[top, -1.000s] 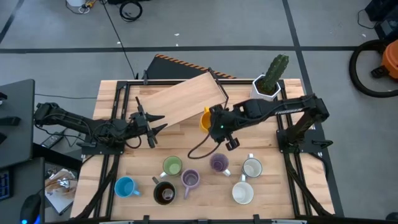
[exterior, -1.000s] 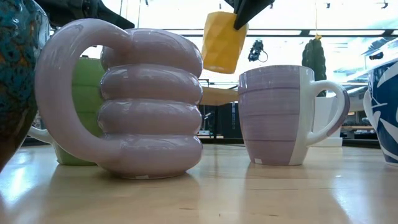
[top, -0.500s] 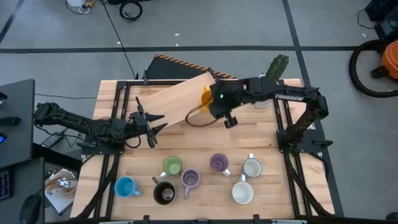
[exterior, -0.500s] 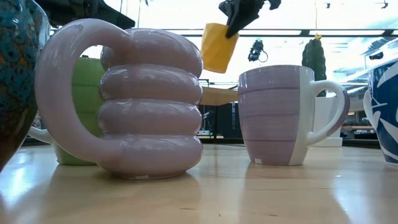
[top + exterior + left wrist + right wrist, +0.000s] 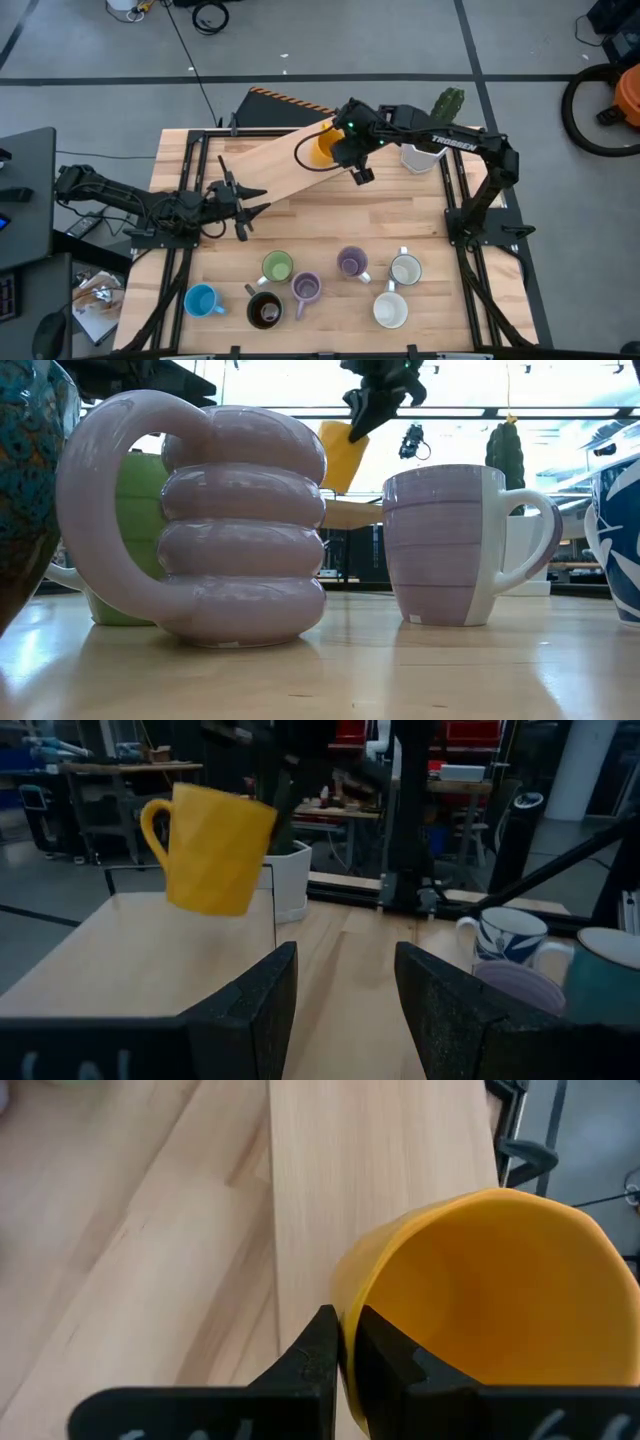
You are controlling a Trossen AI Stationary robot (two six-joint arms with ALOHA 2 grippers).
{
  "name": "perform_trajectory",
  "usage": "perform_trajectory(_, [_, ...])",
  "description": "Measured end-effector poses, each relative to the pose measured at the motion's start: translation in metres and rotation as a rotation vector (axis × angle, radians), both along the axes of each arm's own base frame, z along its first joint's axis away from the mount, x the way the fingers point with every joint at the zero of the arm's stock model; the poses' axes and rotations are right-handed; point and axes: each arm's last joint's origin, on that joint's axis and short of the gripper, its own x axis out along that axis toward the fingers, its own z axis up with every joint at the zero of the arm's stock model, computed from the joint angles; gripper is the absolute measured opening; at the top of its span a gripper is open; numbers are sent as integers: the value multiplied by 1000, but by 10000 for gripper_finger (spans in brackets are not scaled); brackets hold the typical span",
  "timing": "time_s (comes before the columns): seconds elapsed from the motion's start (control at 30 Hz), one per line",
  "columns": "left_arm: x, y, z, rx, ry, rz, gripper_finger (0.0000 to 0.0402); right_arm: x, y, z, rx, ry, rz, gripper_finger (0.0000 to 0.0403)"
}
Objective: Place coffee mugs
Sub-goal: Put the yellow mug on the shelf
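Note:
My right gripper (image 5: 337, 150) is shut on the orange mug (image 5: 322, 148), which it carries over the light wooden board (image 5: 285, 165) at the table's far side. The same orange mug (image 5: 215, 845) shows in the left wrist view and hangs tilted in the low view (image 5: 343, 455). My left gripper (image 5: 250, 195) waits open near the table's left side, level above the board's near edge. Seven other mugs stand on their bases near the table's near edge: green (image 5: 277, 266), two lilac (image 5: 306, 288) (image 5: 351, 263), two white (image 5: 405, 269) (image 5: 390, 310), blue (image 5: 202, 300), dark brown (image 5: 264, 311). My right gripper (image 5: 345, 1345) pinches the orange mug's wall at the rim (image 5: 345, 1295), one finger inside the cup and one outside. The fingers come from above, slanting down. The mug is lifted clear over the board, tilted, its handle (image 5: 152, 820) away from the fingers.
A white faceted cactus pot (image 5: 423, 155) stands right of the board near the far edge. Metal frame rails (image 5: 455, 190) run along both sides of the table. Bare wood (image 5: 400, 215) lies between the board and the row of mugs.
My right gripper has carried the orange mug from above the table's middle toward the far edge and slightly left, so that it now hangs over the board. The mug has tipped further during the move. The gripper has stayed shut on it.

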Motion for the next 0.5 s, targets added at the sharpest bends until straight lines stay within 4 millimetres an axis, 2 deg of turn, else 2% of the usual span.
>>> perform_trajectory(0.1, [0,0,0,0,-3,2,176,1,-3,-6,-19,41,-15,28])
perform_trajectory(0.5, [0,0,1,2,-5,4,176,-8,-18,-9,5,92,-51,29])
